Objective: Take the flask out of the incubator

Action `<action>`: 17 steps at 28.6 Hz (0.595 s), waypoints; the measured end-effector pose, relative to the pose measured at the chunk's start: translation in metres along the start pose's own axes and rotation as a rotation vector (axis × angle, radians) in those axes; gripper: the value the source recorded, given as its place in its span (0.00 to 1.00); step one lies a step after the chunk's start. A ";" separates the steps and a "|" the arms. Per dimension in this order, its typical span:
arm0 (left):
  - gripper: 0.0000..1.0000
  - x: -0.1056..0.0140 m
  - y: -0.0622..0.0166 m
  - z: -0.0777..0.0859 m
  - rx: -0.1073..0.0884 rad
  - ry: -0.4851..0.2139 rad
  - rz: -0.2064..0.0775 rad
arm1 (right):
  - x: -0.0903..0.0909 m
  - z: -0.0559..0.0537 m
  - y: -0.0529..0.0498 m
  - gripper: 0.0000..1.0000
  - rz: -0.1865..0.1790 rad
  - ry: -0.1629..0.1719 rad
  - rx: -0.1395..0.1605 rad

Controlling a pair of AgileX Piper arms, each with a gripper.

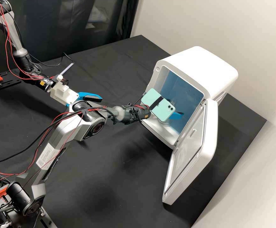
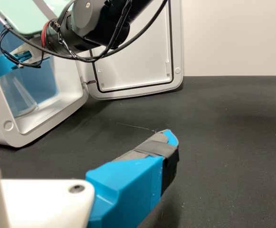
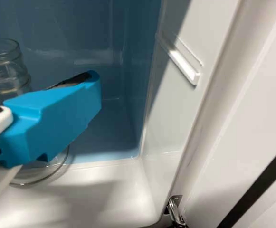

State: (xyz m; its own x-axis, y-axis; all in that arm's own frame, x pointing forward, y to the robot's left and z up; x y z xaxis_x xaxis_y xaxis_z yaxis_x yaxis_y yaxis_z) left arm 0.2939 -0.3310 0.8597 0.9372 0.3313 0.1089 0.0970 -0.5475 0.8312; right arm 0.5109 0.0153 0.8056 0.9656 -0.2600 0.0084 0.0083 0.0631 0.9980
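Note:
The white incubator (image 1: 201,66) stands at the right of the bench with its door (image 1: 201,148) swung open. A clear glass flask (image 3: 4,66) stands on the white floor inside, also seen through the opening in the left wrist view (image 2: 16,97). My right gripper (image 1: 175,114) is inside the chamber, close beside the flask's neck; its grip is hidden from me. My left gripper (image 1: 87,98) hovers low over the bench left of the incubator, open with nothing in it (image 2: 78,142).
The right arm's wrist carries a teal phone-like block (image 1: 158,104) at the incubator's mouth. The open door (image 2: 138,57) juts toward the bench's front right edge. Red cables (image 1: 59,123) trail along both arms. Bare black bench (image 1: 119,177) lies in front.

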 end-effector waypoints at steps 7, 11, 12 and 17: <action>1.00 0.000 0.0000 0.000 0.000 0.000 0.000 | 0.003 0.004 -0.005 0.00 -0.008 -0.008 -0.003; 1.00 0.000 0.0001 -0.001 0.000 0.002 0.000 | 0.003 0.005 -0.006 0.00 -0.009 -0.008 -0.007; 1.00 0.000 0.0001 -0.001 0.000 0.002 0.000 | 0.003 0.005 -0.006 0.00 -0.009 -0.008 -0.007; 1.00 0.000 0.0001 -0.001 0.000 0.002 0.000 | 0.003 0.005 -0.007 0.00 -0.011 -0.008 -0.009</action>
State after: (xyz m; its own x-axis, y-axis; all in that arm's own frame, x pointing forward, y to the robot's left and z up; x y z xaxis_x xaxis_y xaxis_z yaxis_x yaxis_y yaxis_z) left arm 0.2937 -0.3307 0.8601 0.9366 0.3325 0.1101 0.0966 -0.5474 0.8313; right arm 0.5125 0.0091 0.7991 0.9632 -0.2687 -0.0022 0.0215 0.0688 0.9974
